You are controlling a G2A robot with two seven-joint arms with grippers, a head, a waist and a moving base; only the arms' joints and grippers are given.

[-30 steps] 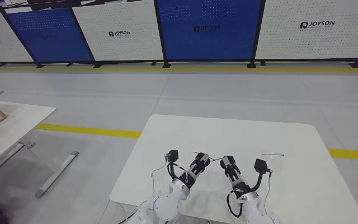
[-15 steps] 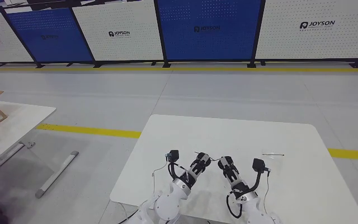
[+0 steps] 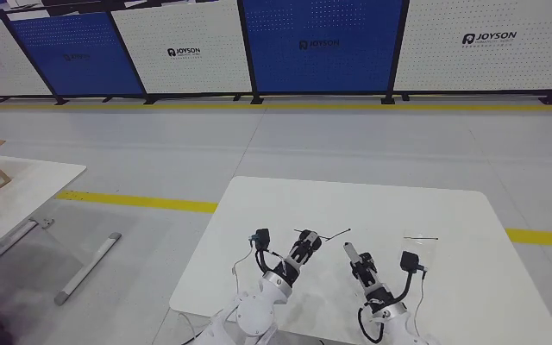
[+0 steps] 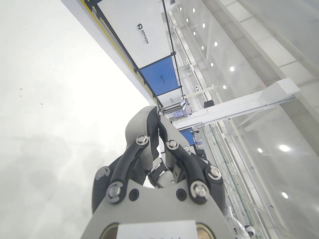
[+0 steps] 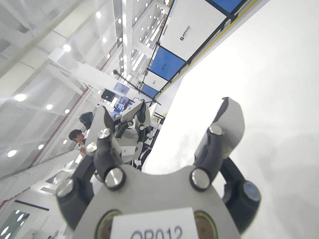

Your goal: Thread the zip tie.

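Left gripper (image 4: 158,116) is pinched shut, its two fingers pressed pad to pad, and in the top view it holds the zip tie (image 3: 336,235) over the near middle of the white table (image 3: 259,198). That tie is a thin dark strip running left to right through the closed tips: a short piece sticks out on the left and a longer piece reaches right. Seen from the right wrist camera, the strip rises at a slant out of the clamped tips and ends in a small knob. Right gripper (image 5: 164,104) stands wide open with nothing between its fingers (image 5: 230,115). In the top view it sits just right of the left gripper, near the table's front edge, its tips pointing toward the far side. The free right end of the zip tie lies just beyond those tips, on their far side, and is apart from them. Whether it hangs higher than them I cannot tell. Both arms come in from the near edge of the table, side by side. Farther right, well apart from both grippers, a loose dark strip (image 3: 421,238) lies flat on the tabletop, running left to right.
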